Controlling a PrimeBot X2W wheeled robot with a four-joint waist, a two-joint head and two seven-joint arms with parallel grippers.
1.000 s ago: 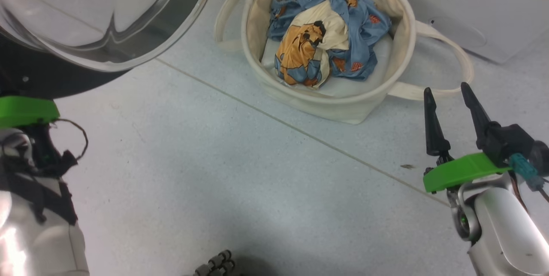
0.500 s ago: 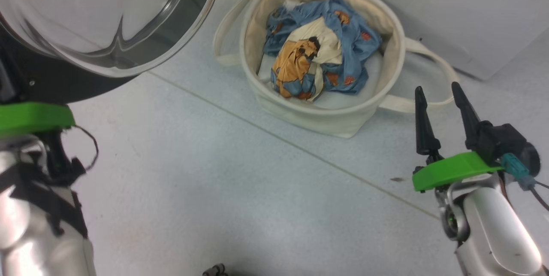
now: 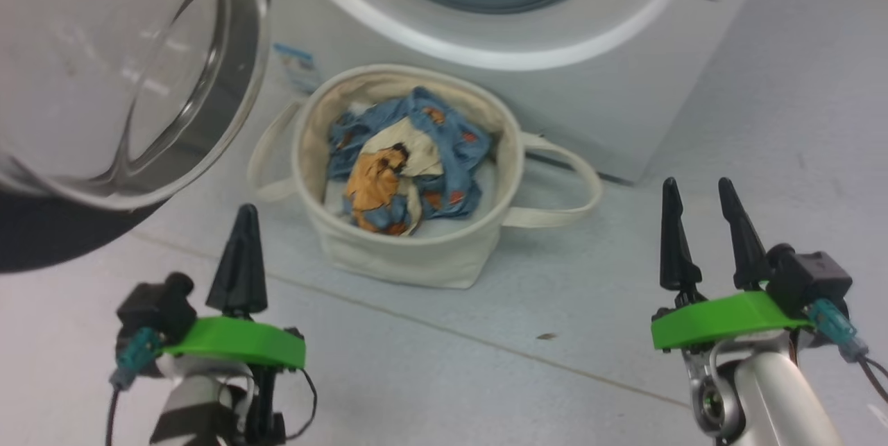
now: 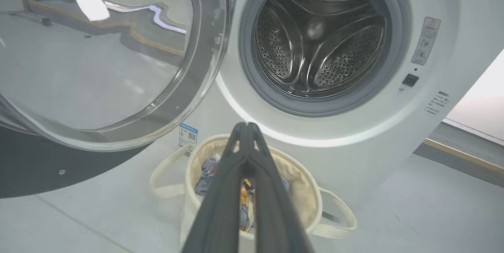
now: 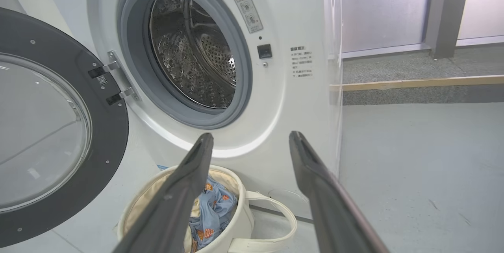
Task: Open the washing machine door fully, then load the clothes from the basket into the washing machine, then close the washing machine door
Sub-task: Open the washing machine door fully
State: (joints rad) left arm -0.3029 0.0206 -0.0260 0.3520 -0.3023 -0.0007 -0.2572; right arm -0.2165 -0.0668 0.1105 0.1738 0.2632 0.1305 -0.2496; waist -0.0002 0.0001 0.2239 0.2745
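The washing machine (image 3: 555,50) stands at the top of the head view, its steel drum (image 4: 319,36) bare inside the grey ring. The washing machine door (image 3: 118,78) is swung wide open at the left, glass bowl bulging outward; it also appears as the black-rimmed door (image 5: 51,127) in the right wrist view. In front of the washer sits the cream basket (image 3: 409,252), holding the light-blue printed clothes (image 3: 402,168). My left gripper (image 3: 243,213) is shut and empty, low at the basket's near left. My right gripper (image 3: 697,189) is open and empty, right of the basket's handle.
Pale grey floor (image 3: 485,376) with a tile seam runs before the basket. A small dark speck (image 3: 547,336) lies on it. Right of the washer is a raised ledge with a wooden edge (image 5: 417,84) and a grey post (image 5: 447,9).
The head camera has tilted up, so the basket sits lower and the washer's front and grey ring came into view. My left gripper's shut fingers now show at the lower left.
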